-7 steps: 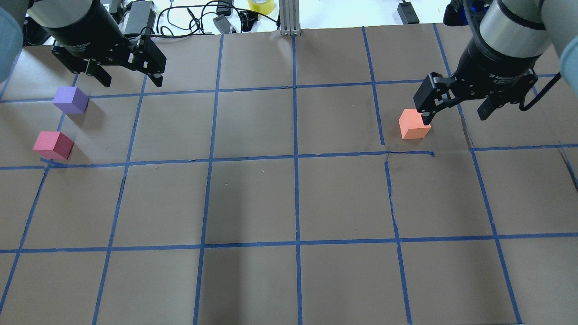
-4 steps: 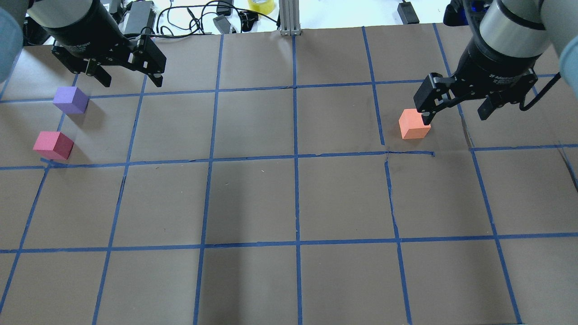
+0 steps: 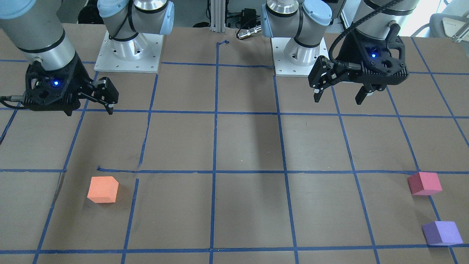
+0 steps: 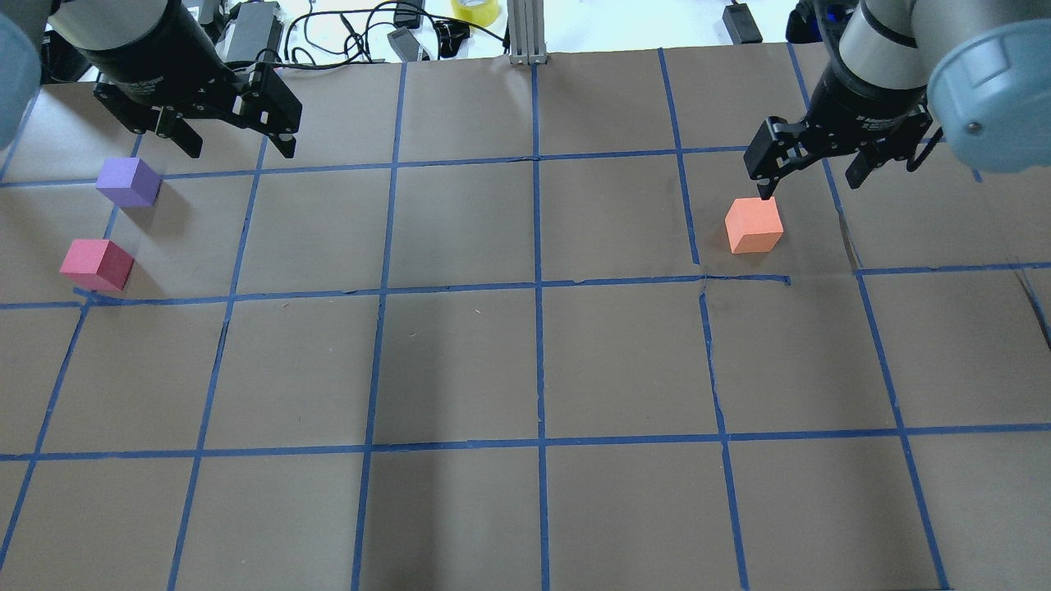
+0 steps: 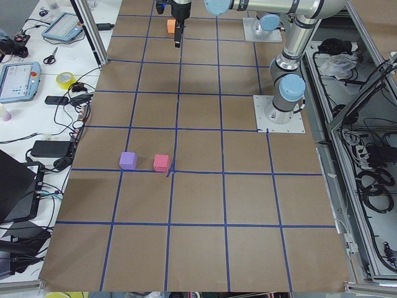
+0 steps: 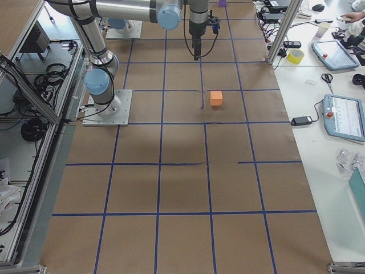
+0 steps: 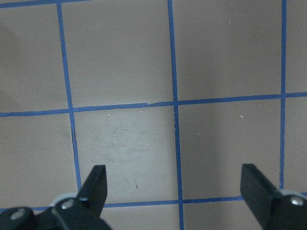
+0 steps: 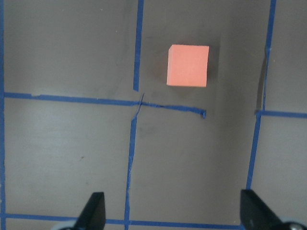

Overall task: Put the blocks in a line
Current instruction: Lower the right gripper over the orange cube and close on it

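Note:
The orange block (image 4: 753, 226) (image 3: 103, 189) sits on the brown paper at the right. My right gripper (image 4: 813, 176) (image 3: 89, 109) hangs open just short of it, off the paper. The right wrist view has the orange block (image 8: 188, 65) ahead of the open fingers (image 8: 96, 206), not between them. At the far left stand the purple block (image 4: 128, 181) (image 3: 442, 233) and the pinkish-red block (image 4: 97, 264) (image 3: 424, 183), a small gap apart. My left gripper (image 4: 240, 152) (image 3: 339, 98) is open and empty, beyond and to the right of the purple block.
Blue tape lines divide the brown paper (image 4: 460, 361) into squares. Cables, a yellow tape roll (image 4: 475, 10) and an aluminium post (image 4: 525, 33) lie past the far edge. The arm bases (image 3: 128, 55) stand on the robot's side. Tablets (image 6: 344, 117) lie on the side benches.
My right gripper has moved down toward the orange block and the table's far edge, still open. The left arm and all three blocks have not moved.

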`<state>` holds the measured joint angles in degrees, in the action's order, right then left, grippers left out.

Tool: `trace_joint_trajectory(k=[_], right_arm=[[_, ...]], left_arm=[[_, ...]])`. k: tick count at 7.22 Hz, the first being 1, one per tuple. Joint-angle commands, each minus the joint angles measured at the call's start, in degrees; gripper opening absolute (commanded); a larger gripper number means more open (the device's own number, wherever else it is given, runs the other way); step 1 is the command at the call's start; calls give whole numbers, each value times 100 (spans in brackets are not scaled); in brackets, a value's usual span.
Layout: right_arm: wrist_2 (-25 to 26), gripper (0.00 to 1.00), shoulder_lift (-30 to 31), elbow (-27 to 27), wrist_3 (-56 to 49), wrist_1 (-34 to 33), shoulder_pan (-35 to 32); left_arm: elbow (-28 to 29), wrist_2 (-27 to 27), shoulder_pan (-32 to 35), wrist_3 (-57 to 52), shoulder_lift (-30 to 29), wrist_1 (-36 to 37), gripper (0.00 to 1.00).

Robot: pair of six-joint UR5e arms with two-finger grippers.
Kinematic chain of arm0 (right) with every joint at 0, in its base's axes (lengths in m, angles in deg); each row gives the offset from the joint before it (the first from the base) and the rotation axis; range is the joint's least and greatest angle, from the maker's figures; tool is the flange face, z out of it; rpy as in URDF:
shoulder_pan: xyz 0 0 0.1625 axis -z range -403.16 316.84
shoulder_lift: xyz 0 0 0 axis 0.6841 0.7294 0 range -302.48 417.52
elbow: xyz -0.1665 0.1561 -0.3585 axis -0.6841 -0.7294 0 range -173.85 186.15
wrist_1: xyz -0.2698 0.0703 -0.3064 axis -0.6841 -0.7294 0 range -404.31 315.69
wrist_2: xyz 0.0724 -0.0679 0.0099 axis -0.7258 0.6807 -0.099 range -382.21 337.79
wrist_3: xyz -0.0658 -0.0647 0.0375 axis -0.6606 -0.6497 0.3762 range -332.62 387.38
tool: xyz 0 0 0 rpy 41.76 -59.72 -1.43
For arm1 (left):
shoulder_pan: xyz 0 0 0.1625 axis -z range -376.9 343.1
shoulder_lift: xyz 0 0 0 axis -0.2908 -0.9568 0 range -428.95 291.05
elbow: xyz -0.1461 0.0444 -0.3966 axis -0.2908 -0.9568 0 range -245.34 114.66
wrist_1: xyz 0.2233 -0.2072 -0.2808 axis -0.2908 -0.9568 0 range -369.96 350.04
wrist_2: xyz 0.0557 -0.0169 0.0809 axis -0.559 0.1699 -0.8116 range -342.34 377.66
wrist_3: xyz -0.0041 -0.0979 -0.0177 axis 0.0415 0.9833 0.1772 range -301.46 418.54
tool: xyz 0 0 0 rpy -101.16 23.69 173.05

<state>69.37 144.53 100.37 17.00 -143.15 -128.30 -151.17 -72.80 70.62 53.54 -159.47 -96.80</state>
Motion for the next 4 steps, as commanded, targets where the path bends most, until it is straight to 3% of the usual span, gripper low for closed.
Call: trace_joint_trajectory(k=[1, 4], right_arm=[[-35, 100, -725, 0, -637, -939, 251], [-18, 100, -1833, -9, -914, -2144, 419]], left_arm=[[-4, -7, 1, 34, 8, 0, 100], [22, 20, 1, 61, 8, 0, 100]])
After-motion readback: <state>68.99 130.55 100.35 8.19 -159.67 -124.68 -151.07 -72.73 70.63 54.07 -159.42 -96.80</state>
